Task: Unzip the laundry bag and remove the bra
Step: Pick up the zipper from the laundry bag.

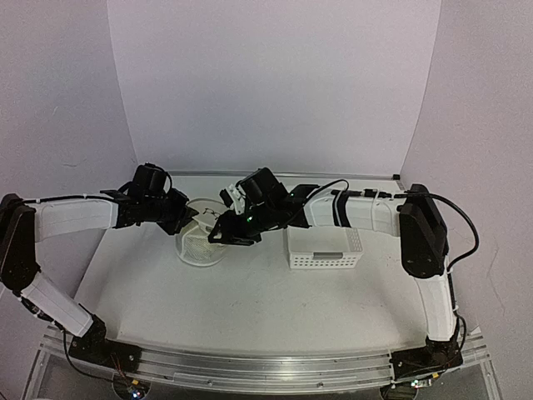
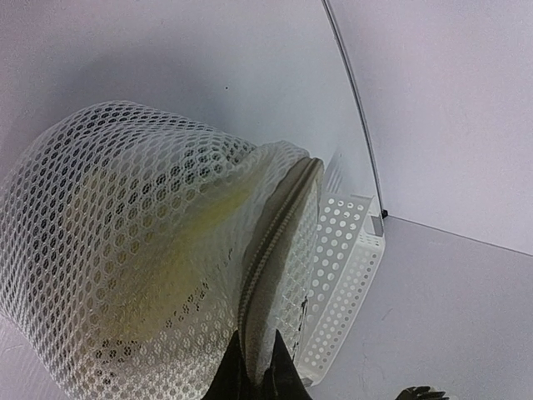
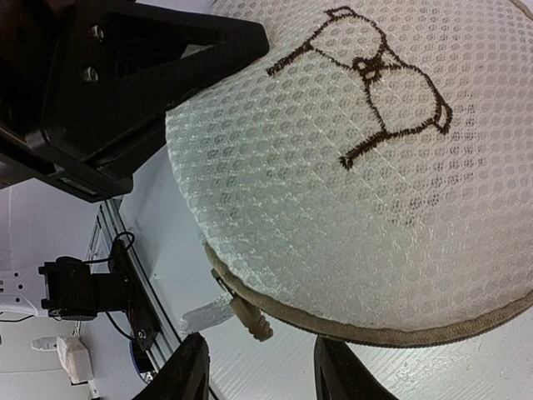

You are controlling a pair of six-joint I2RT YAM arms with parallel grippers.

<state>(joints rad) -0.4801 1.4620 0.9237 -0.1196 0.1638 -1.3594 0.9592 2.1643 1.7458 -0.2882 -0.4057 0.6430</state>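
Observation:
The laundry bag (image 1: 202, 237) is a round white mesh drum on the table between my two grippers. My left gripper (image 2: 256, 340) is shut on its beige zipper seam (image 2: 279, 225) at the rim. Yellow fabric of the bra (image 2: 196, 229) shows faintly through the mesh, inside the bag. In the right wrist view the bag's flat face carries a dark brown bra drawing (image 3: 375, 79). The beige zipper pull (image 3: 251, 317) hangs from the rim just ahead of my right gripper (image 3: 262, 354). That gripper's jaws stand apart with nothing between them.
A white perforated plastic basket (image 1: 325, 248) stands right of the bag, under the right forearm. It also shows behind the bag as the basket (image 2: 350, 275). The left gripper's black body (image 3: 125, 83) sits close above the bag. The table's metal front rail (image 1: 250, 367) runs along the near edge.

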